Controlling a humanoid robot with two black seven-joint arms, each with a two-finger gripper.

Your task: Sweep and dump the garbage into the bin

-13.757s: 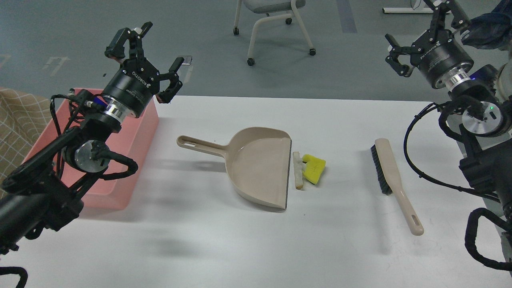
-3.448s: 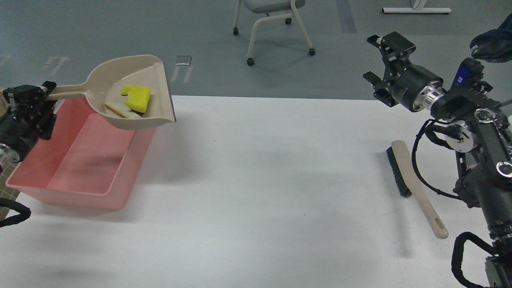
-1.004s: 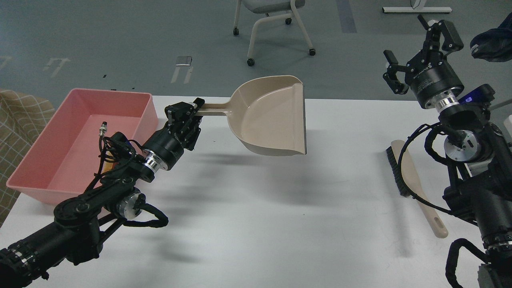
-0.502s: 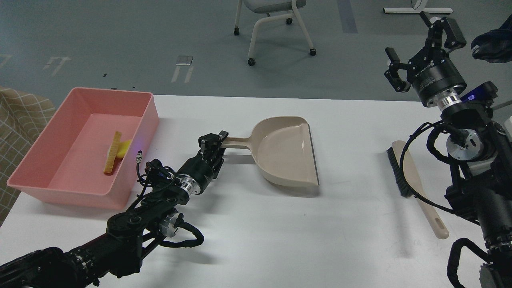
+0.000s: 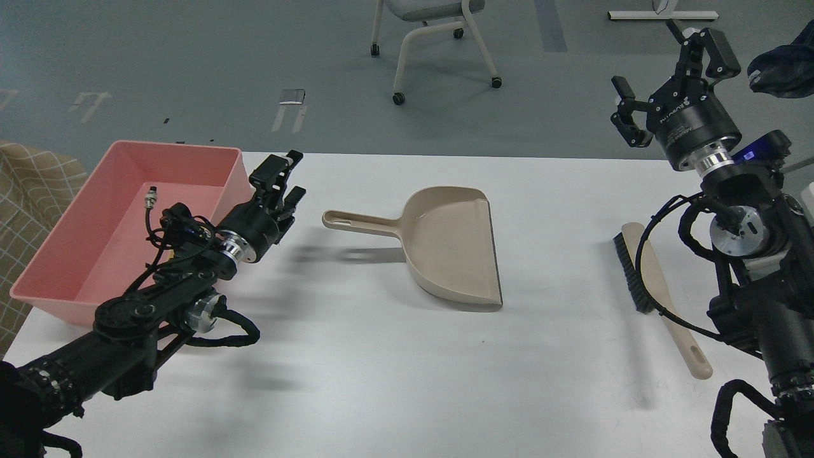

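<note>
The pink bin point(image 5: 108, 210) stands at the table's left edge. The garbage does not show; my left arm crosses in front of the bin's inside. The beige dustpan point(image 5: 448, 248) lies flat and empty on the table's middle, handle pointing left. My left gripper point(image 5: 285, 180) is open and empty, just right of the bin's far right corner and a little left of the dustpan's handle end. My right gripper point(image 5: 658, 71) is open and empty, raised beyond the table's far right edge. The beige brush point(image 5: 652, 280) lies on the table below it.
A white-legged chair point(image 5: 432, 38) stands on the floor beyond the table. A checked cloth point(image 5: 25, 191) lies left of the bin. My right arm's thick links fill the right edge beside the brush.
My left gripper has let go of the dustpan handle, opened, and drawn back left and up toward the bin. The dustpan stays on the table. The right arm has hardly moved.
</note>
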